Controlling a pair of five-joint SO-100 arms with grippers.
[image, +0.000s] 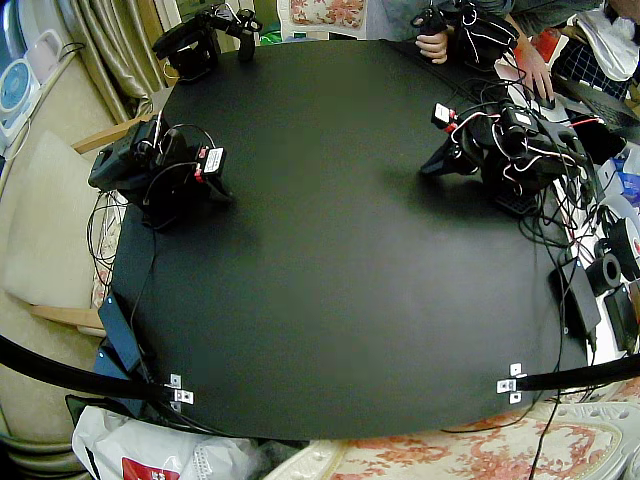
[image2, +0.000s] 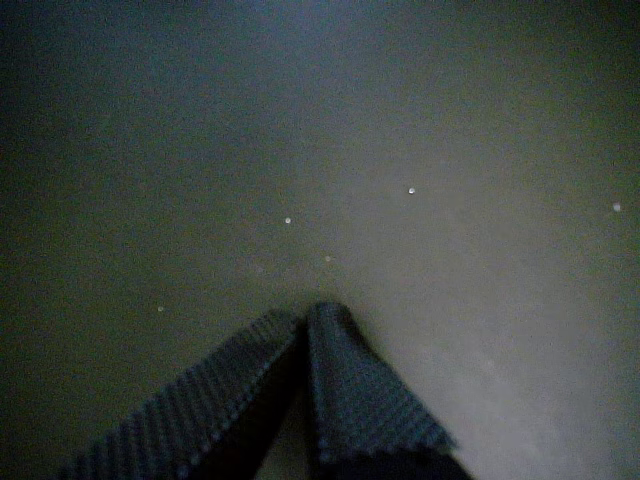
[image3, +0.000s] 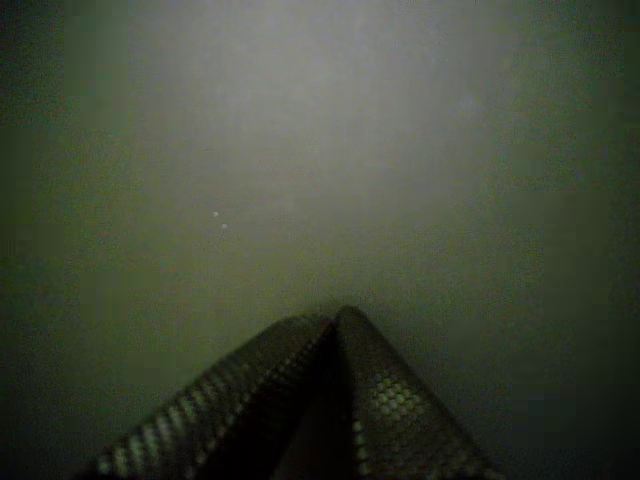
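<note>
Black left gripper (image: 432, 168) and right gripper (image: 222, 193) (both closed) point inward.

Matte black tabletop (image: 330, 280), flat, dust-speckled

Black table (image: 330, 300), beige curtains (image: 110, 45) behind, floral upholstery (image: 450, 455) nearby.

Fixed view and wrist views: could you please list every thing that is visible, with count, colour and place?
table: one, black, centre
brackets: several, silver, table's two near corners
bag: one, white and red, below the near edge
cables: many, black, beside the left arm
person's hands: two, at the far edge
right hand: one, black, shut, low over the table
left hand: one, black, shut, low over the table
</note>
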